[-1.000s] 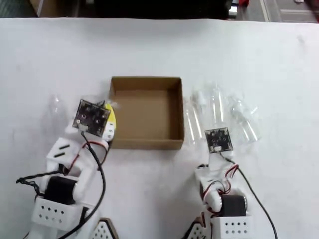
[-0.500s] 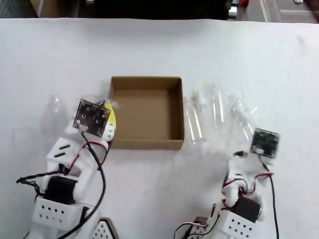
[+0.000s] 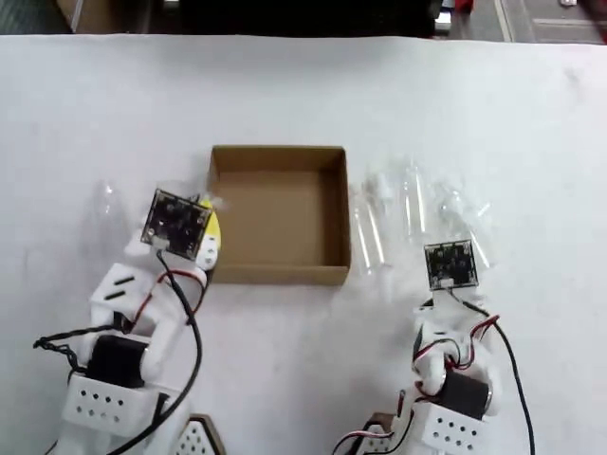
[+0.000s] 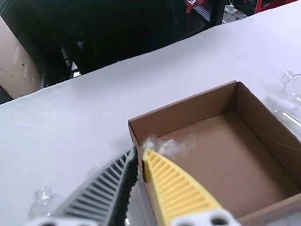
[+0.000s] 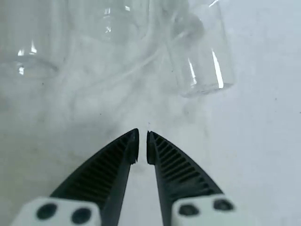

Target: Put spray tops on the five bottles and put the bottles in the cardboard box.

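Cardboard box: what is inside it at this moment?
Inside the cardboard box the brown floor is bare; nothing lies on it. The left gripper hides a bit of one corner.

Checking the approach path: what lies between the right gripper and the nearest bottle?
Bare white table, in the right wrist view; the right gripper sits short of the lying clear bottle, not touching it.

An open brown cardboard box sits flat mid-table, its floor showing. Just beside its wall facing the table's right edge, several clear plastic bottles lie on their sides, close together. A lone bottle, also clear, rests toward the left edge, apart from the box.
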